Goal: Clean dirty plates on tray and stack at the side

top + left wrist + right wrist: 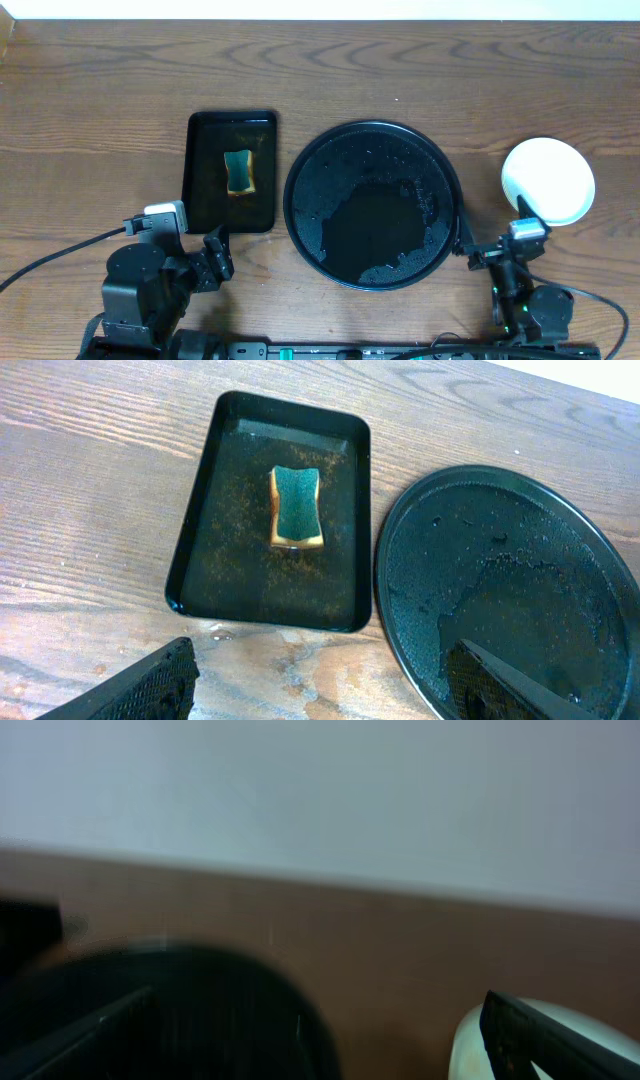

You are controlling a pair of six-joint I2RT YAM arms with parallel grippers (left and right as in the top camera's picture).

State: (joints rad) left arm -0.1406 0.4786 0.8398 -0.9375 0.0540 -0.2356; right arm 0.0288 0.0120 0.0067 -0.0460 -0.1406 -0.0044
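The large round glossy black tray (pixel 330 170) is seen bare and wet mid-table, the pale round plates (pixel 548 180) are stacked toward the table's right edge, and the left gripper (pixel 320 685) and right gripper (pixel 310 1040) are held spread and empty, so the task is judged done and only parking is called for.

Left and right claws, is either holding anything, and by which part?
Nothing is held: left claw and right claw are both open and empty; the sponge lies in the rectangular tray.
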